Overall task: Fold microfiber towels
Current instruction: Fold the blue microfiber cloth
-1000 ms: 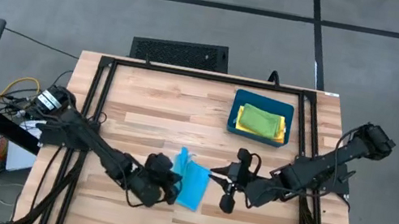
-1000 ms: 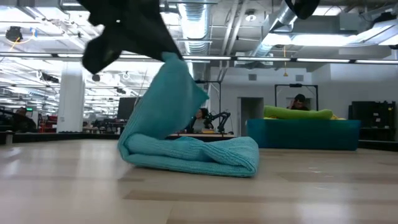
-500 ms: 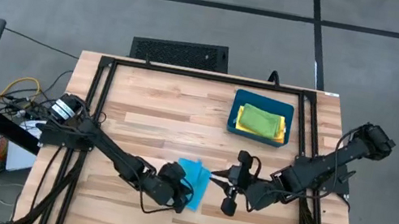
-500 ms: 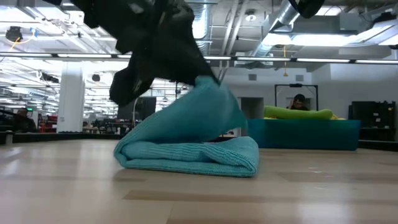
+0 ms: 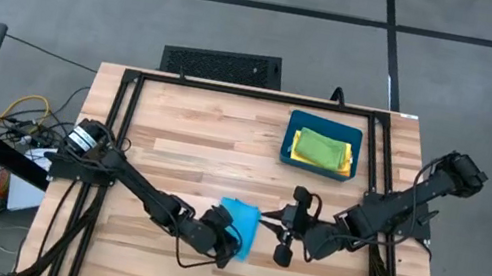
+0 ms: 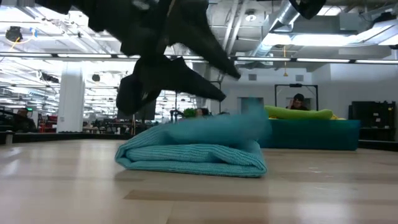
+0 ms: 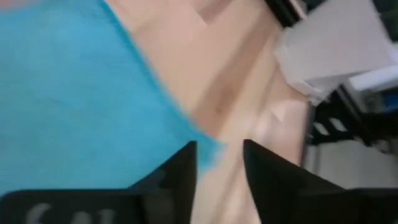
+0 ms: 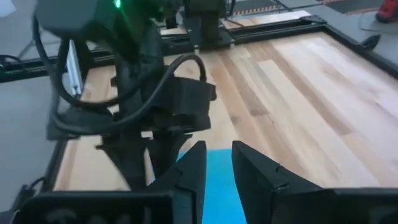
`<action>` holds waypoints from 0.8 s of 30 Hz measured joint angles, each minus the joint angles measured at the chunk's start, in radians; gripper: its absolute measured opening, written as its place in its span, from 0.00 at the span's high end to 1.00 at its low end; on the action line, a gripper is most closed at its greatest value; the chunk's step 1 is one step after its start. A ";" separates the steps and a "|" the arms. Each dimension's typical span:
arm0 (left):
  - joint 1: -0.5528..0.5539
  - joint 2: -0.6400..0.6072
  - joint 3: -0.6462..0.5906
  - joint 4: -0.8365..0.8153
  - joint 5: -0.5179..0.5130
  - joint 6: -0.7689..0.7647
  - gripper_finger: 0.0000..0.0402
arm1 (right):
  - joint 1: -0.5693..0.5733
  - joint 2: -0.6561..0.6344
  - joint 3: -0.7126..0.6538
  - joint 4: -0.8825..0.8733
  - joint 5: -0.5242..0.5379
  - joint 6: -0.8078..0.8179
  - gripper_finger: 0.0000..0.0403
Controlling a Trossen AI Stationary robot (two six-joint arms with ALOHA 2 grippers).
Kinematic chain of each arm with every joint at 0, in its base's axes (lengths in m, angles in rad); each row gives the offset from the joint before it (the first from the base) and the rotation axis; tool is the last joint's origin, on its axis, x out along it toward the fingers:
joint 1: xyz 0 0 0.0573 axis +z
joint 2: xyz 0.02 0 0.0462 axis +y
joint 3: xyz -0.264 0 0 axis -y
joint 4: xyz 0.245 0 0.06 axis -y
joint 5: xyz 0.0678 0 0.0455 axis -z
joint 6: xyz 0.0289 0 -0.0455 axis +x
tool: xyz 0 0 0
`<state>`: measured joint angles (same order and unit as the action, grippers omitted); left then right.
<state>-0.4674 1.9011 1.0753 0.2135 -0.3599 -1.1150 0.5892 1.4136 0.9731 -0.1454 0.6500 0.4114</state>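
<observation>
Softly ribbed blue towel (image 6: 193, 152), folded flat on pale wood.

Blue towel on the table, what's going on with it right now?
The left gripper is over the near edge of the light blue towel, which lies folded on the wooden table; in the left wrist view its fingers stand apart with the cloth edge just beyond them. The right gripper waits right beside the towel, fingers slightly apart, holding nothing. Green and yellow towels already sit in the dark teal bin at the far side.
</observation>
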 joint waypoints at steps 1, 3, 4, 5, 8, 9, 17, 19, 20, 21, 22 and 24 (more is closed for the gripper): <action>0.004 0.000 0.007 0.004 0.026 -0.009 0.68 | 0.000 0.000 -0.009 0.013 -0.006 0.003 0.75; 0.011 -0.002 0.018 0.008 0.094 -0.026 0.62 | 0.000 0.011 -0.040 0.068 -0.020 0.018 0.75; 0.014 -0.002 0.022 0.006 0.118 -0.030 0.60 | 0.000 0.016 -0.061 0.095 -0.026 0.030 0.75; 0.014 -0.003 0.026 0.002 0.136 -0.030 0.59 | 0.000 0.017 -0.085 0.110 -0.027 0.034 0.75; 0.014 -0.034 0.029 -0.057 0.153 -0.028 0.57 | -0.006 0.058 -0.135 0.268 -0.036 0.035 0.75; 0.010 -0.051 0.029 -0.094 0.153 -0.027 0.58 | -0.008 0.077 -0.152 0.294 -0.043 0.034 0.75; -0.062 -0.172 0.030 -0.382 -0.047 0.030 0.68 | 0.035 0.373 -0.146 0.574 -0.096 0.108 0.75; -0.081 -0.186 0.030 -0.454 -0.093 0.031 0.71 | 0.042 0.436 -0.128 0.601 -0.087 0.138 0.75; -0.090 -0.192 0.030 -0.489 -0.114 0.030 0.72 | 0.043 0.474 -0.105 0.606 -0.088 0.154 0.75; -0.098 -0.195 0.030 -0.508 -0.134 0.030 0.73 | 0.043 0.509 -0.085 0.611 -0.096 0.168 0.75; -0.103 -0.195 0.030 -0.524 -0.149 0.024 0.74 | 0.043 0.542 -0.074 0.601 -0.101 0.183 0.75; -0.113 -0.195 0.024 -0.545 -0.170 0.021 0.75 | 0.041 0.607 -0.033 0.593 -0.115 0.219 0.75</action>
<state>-0.5808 1.7061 1.0992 -0.3313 -0.5299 -1.0945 0.6300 2.0202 0.9399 0.4477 0.5354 0.6309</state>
